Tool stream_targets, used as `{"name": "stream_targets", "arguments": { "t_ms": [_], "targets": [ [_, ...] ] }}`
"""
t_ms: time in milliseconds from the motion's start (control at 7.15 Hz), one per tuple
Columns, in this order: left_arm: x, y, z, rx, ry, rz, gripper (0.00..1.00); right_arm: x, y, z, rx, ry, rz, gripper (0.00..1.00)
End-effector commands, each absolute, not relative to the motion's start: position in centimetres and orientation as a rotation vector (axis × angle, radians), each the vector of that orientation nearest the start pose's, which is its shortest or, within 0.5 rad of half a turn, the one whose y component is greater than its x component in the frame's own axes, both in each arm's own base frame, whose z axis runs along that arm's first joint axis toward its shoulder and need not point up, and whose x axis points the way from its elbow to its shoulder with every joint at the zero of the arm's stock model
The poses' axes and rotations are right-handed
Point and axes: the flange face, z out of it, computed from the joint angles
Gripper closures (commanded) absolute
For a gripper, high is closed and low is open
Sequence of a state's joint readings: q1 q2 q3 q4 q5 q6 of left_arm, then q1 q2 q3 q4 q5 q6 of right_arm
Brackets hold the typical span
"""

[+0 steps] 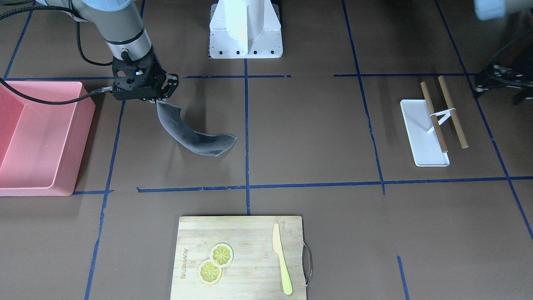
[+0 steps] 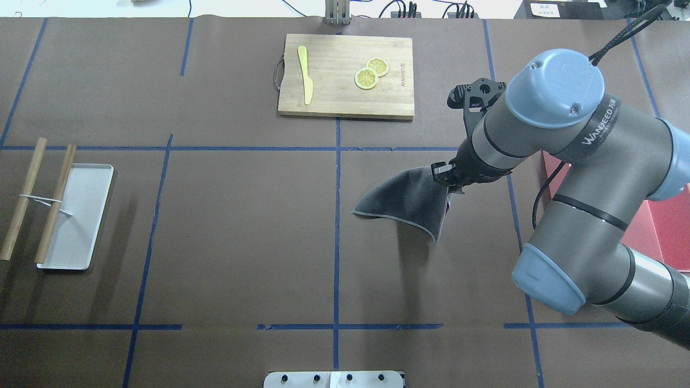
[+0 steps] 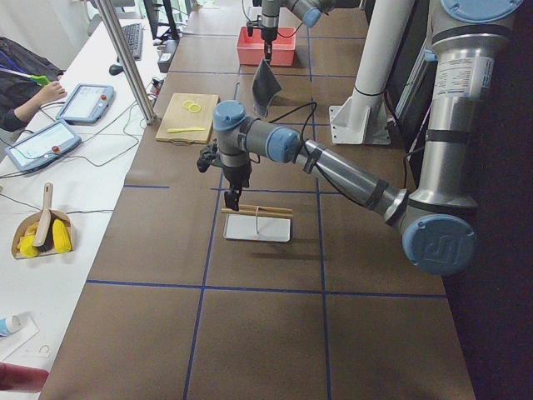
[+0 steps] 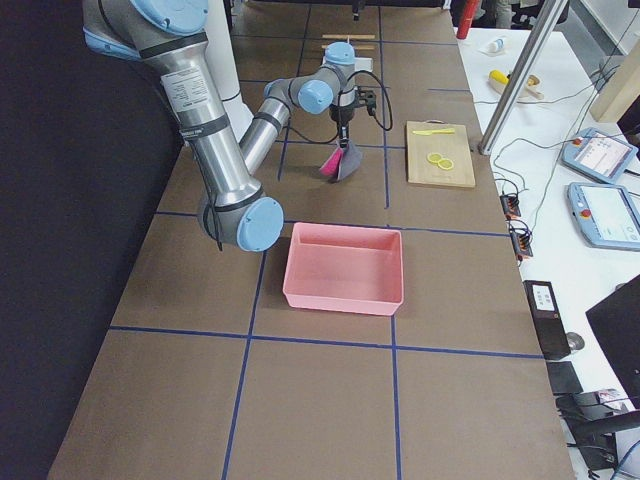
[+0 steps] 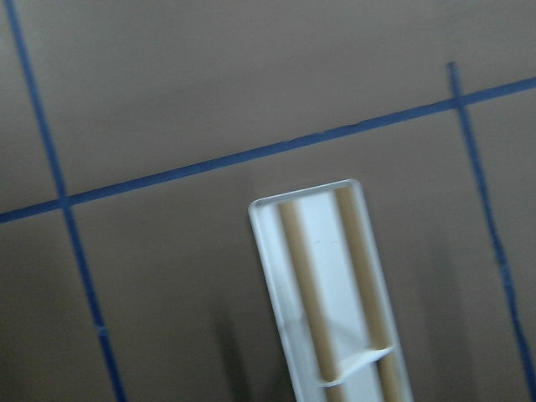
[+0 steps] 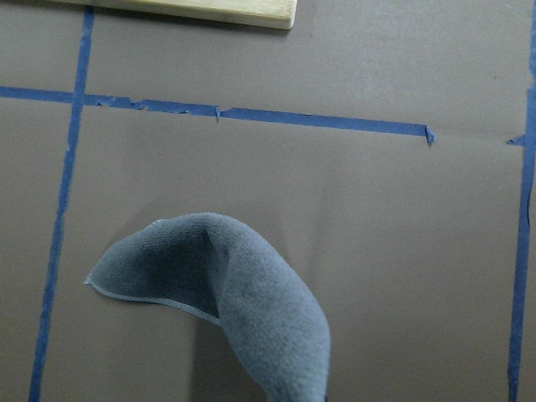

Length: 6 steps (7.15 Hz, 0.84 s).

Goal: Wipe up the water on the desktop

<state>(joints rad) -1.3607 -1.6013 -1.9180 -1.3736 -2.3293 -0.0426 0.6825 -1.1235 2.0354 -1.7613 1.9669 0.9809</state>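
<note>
Dangling a grey cloth (image 2: 409, 202) by one corner, the right pincer (image 2: 444, 178), clamped on the fabric, hovers over the right half of the brown bench (image 2: 242, 242), midway between the robot's edge and the operators' edge.

Soft, light and limp, the cloth folds over itself. A pinch at a corner looks the surest hold, though wiping will likely need it pressed flat. No water is discernible. Near the left edge, the left pincer (image 3: 233, 198) hangs above a white tray (image 2: 81, 215), and it is open. A cutting board (image 2: 345, 75) lies at the far edge.
</note>
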Motion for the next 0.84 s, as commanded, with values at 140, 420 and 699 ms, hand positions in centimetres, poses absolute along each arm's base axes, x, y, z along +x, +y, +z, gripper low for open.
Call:
{"name": "stream_targets", "arguments": {
  "t_ms": [140, 420, 699],
  "targets": [
    [-5.9, -49.5, 62.9, 0.081, 0.802, 0.224, 0.00, -35.4, -41.4, 27.1, 0.097, -0.762, -0.033, 1.00],
    [-6.0, -49.4, 63.1, 0.075, 0.802, 0.215, 0.00, -31.6, -38.9, 32.0, 0.076, -0.688, -0.007, 1.00],
    [-6.0, -48.9, 63.3, 0.073, 0.802, 0.212, 0.00, -30.6, -38.1, 34.1, 0.064, -0.646, 0.004, 1.00]
  ]
}}
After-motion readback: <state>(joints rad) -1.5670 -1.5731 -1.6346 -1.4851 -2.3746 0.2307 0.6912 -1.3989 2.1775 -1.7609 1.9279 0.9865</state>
